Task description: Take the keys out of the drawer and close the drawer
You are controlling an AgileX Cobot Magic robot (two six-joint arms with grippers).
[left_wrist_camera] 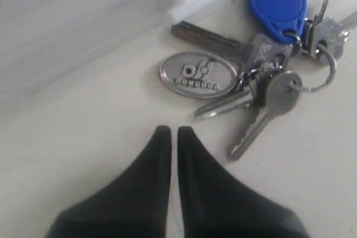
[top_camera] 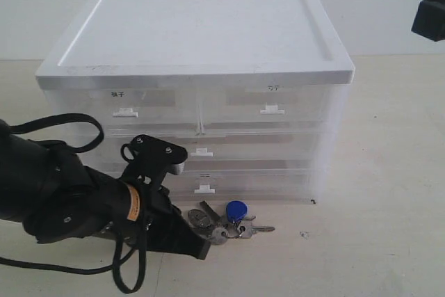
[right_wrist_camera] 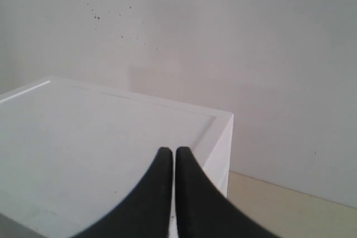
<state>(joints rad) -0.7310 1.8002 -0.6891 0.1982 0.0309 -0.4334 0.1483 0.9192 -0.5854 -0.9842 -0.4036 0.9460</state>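
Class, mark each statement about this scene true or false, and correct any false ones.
1. The keys lie on the table in front of the drawer unit. True.
2. The left gripper is clamped on the keys. False: it is shut on nothing, its tips just short of them.
3. The labelled full-width drawer stands pulled out. False: it looks pushed in.
4. The fob is blue. True.
5. The right gripper is down beside the keys. False: it is raised above the unit's top.
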